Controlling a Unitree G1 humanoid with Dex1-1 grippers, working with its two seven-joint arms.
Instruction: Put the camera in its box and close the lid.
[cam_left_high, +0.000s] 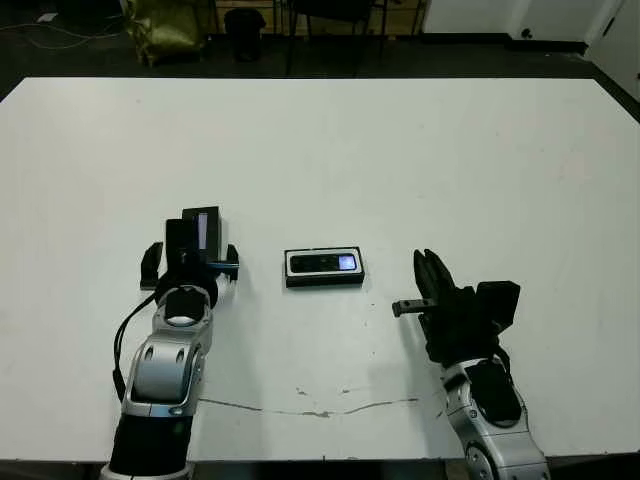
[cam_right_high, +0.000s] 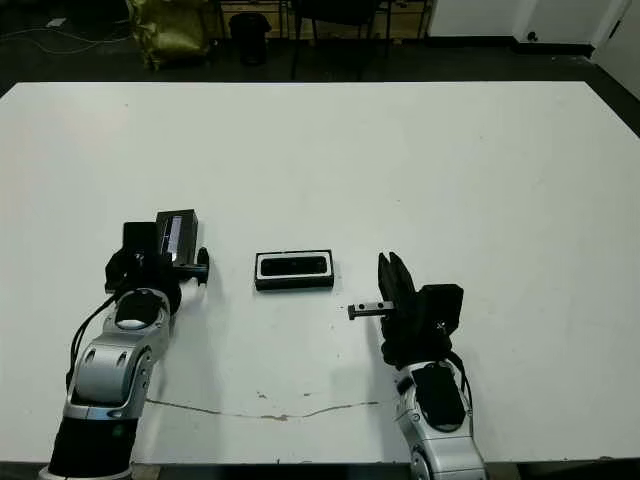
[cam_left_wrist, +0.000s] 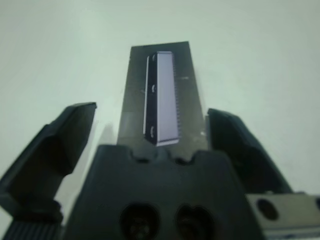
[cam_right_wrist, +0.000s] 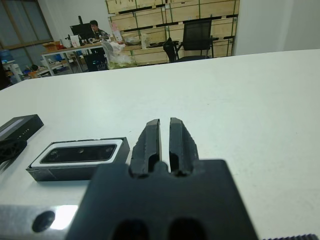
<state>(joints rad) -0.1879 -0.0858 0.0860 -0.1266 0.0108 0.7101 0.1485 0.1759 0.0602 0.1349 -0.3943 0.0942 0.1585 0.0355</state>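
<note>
left tool (cam_left_high: 190, 262): low over the table (cam_left_high: 400, 160), fingers spread wide — lid (cam_left_wrist: 159, 95) between them, not gripped
right tool (cam_right_wrist: 164, 142): fingers pressed together, empty — beside the box (cam_left_high: 324, 267)

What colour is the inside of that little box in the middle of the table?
The box is black with a white lining around the black camera; the right wrist view shows it best.
</note>
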